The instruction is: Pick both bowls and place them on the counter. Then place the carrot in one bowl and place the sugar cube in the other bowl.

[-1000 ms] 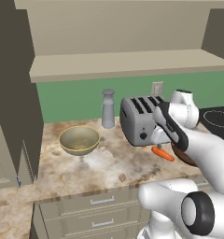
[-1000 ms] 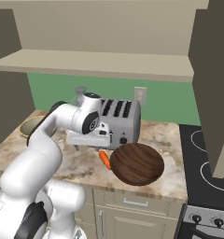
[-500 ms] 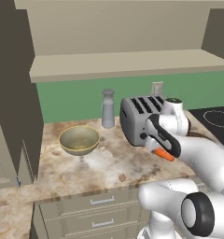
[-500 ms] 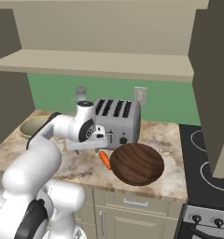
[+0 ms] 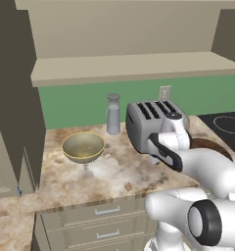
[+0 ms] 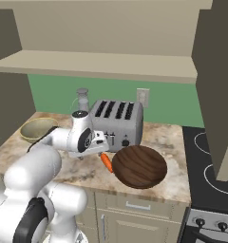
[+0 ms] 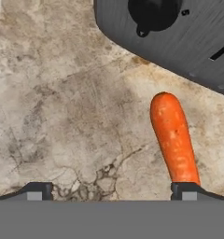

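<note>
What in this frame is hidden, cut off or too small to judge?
- Carrot: hand view, its lower end runs under a fingertip, so whether they touch is unclear; in the right base view its upper end shows just below the hand.
- Wooden bowl: left base view, mostly behind the arm.
- Sugar cube: left base view, too small for detail.
- Beige bowl: right base view, its near side sits behind the arm.

**Two rear cameras, one close hand camera**

Left and right base views look forward and down from behind the arm, sharing the mottled stone counter point(image 5: 105, 171) and silver four-slot toaster point(image 6: 117, 124). The hand view looks closely down at the counter.
</note>
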You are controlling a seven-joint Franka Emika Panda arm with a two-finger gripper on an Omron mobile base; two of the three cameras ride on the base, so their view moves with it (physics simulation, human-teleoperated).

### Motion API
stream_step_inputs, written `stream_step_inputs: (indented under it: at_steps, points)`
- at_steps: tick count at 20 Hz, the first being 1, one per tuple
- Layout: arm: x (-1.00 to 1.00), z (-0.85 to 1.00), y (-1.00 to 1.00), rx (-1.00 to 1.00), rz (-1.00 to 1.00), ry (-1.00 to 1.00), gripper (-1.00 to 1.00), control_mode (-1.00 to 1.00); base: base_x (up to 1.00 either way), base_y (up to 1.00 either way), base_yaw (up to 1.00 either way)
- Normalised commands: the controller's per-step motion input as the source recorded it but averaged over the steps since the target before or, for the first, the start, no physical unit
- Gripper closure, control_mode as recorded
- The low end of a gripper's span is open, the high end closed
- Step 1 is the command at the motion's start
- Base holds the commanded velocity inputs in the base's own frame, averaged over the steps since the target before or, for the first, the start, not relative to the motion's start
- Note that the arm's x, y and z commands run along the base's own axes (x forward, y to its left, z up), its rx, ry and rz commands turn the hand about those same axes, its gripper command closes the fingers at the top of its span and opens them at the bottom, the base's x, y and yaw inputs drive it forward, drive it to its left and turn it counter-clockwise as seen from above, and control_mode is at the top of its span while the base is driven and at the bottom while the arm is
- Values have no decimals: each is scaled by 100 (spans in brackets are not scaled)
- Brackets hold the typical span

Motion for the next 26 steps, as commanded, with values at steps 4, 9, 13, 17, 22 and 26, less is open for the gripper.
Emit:
stream_step_inputs:
  at_steps: [4,9,13,17,22,26]
  points:
    - [30,-19,-5,-8,0,0,-100,-100,0,0,0]
    - [33,-9,-14,-2,0,0,-100,-100,0,0,0]
    - [29,-1,-16,0,0,0,-100,-100,0,0,0]
    - [27,-3,-18,0,0,0,-100,-100,0,0,0]
    - [27,-18,-7,0,0,2,-100,-100,0,0,0]
    - [20,-28,-6,0,0,2,-100,-100,0,0,0]
